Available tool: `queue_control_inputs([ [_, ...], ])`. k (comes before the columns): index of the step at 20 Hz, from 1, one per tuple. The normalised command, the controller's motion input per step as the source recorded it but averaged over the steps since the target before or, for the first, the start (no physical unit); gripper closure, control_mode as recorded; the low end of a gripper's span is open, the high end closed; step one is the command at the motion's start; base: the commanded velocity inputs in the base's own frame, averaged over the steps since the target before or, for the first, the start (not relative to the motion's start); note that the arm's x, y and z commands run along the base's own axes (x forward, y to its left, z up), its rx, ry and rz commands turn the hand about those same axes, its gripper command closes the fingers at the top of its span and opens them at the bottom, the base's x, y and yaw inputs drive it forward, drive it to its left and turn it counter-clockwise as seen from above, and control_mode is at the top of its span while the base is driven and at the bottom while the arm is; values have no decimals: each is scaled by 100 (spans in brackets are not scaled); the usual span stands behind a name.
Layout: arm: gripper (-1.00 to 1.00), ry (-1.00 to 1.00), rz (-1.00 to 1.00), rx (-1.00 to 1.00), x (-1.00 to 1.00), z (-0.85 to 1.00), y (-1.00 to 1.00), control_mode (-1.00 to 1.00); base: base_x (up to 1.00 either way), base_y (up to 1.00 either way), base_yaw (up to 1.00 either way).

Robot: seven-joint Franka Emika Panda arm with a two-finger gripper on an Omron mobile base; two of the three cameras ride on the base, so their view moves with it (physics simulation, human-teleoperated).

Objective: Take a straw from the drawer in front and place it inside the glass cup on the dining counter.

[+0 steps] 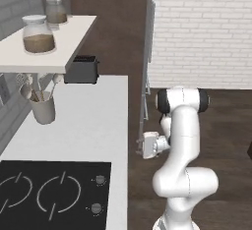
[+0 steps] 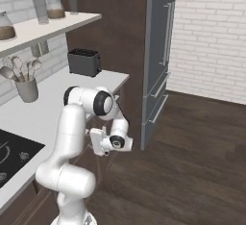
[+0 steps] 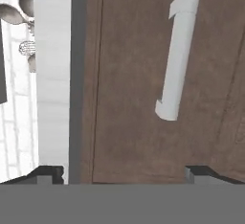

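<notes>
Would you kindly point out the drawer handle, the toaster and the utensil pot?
drawer handle [image 3: 176, 58]: hand view, middle of bar.
toaster [image 2: 84, 62]: right base view, front face.
utensil pot [image 1: 43, 110]: left base view, side wall.

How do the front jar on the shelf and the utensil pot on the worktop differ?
The jar is clear glass with brown contents showing through; the pot is opaque pale grey. The jar is closed with a lid; the pot is open, with utensils sticking out of its top. The jar stands up on the shelf; the pot stands below on the worktop, near the wall. Both stand upright.
</notes>
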Motion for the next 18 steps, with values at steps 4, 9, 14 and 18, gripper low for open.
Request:
queue_control_inputs([
  [4, -100, -6, 0, -2, 2, -4, 37, -100, 0, 0, 0],
  [9, -100, -1, -3, -6, 3, -11, 33, -100, 0, 0, 0],
  [14, -100, -2, -1, -3, 19, -8, 24, -100, 0, 0, 0],
  [18, -100, -4, 0, -1, 29, -11, 11, -100, 0, 0, 0],
])
